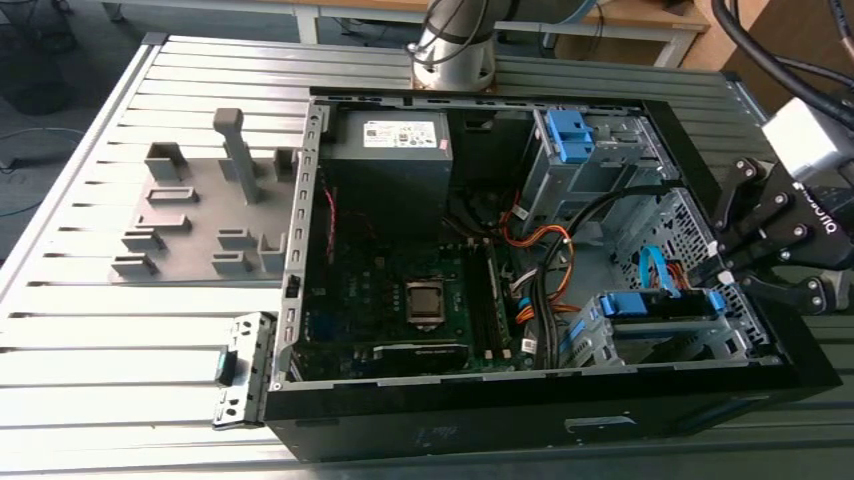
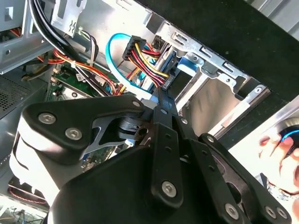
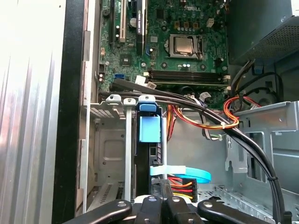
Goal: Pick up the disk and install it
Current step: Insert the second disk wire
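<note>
Edgewise, the blue-framed disk stands slotted in a sheet-metal bay.

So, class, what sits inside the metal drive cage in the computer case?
The disk in its blue caddy, on edge, with cables at its end. The cage wall hides its flat faces.

The hand is positioned near the exterior view's right edge of the surface. Its fingers are closed together, with the tips pointing toward the exterior view's left. The white wrist block sits above the hand. The arm base stands at the surface's far edge.
</note>
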Robot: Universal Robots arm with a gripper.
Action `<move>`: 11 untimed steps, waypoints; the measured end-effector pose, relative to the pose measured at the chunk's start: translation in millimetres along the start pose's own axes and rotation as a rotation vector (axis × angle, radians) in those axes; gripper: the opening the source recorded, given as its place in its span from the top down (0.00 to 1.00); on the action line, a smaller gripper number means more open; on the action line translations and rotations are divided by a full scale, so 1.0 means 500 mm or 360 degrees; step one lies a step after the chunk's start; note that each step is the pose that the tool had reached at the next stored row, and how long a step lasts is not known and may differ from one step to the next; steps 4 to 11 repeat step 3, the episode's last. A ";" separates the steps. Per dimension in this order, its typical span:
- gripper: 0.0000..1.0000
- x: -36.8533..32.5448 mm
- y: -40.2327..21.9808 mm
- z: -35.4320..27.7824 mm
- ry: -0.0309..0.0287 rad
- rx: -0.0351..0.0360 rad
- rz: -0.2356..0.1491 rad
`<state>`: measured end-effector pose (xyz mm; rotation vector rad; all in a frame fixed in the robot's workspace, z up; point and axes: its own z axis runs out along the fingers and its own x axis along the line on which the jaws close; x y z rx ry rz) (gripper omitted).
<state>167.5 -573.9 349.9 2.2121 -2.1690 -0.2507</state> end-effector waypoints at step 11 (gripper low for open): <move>0.89 0.000 0.000 0.000 -0.00001 0.0000 0.0000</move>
